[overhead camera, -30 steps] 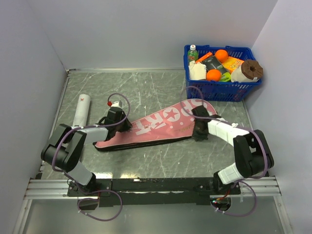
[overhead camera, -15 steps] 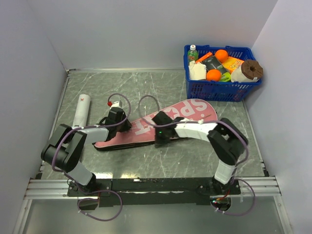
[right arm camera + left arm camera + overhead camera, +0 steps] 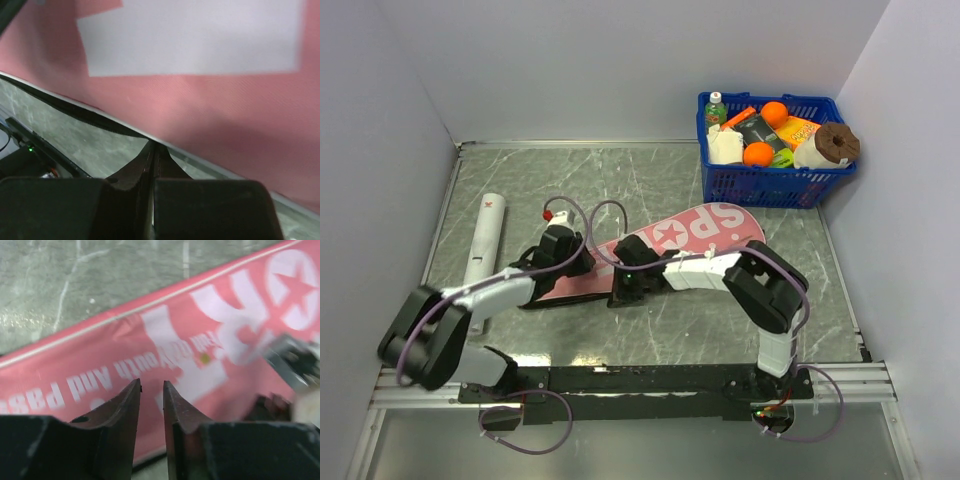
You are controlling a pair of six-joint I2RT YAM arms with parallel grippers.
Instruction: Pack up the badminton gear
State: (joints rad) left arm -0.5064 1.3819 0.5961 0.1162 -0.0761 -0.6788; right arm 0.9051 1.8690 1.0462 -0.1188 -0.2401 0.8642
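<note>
Pink bag lettering partly hidden beneath right arm, left arm.

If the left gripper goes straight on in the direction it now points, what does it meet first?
The pink bag. The left gripper points at its white-lettered face, jaws slightly apart, and nothing lies between. The fabric looks close, though the depth is unclear.

Bare tabletop runs along the far wall, between the white tube at the left and the blue basket in the far right corner. The pink bag slants across the middle. The left gripper and right gripper crowd its near-left end.
</note>
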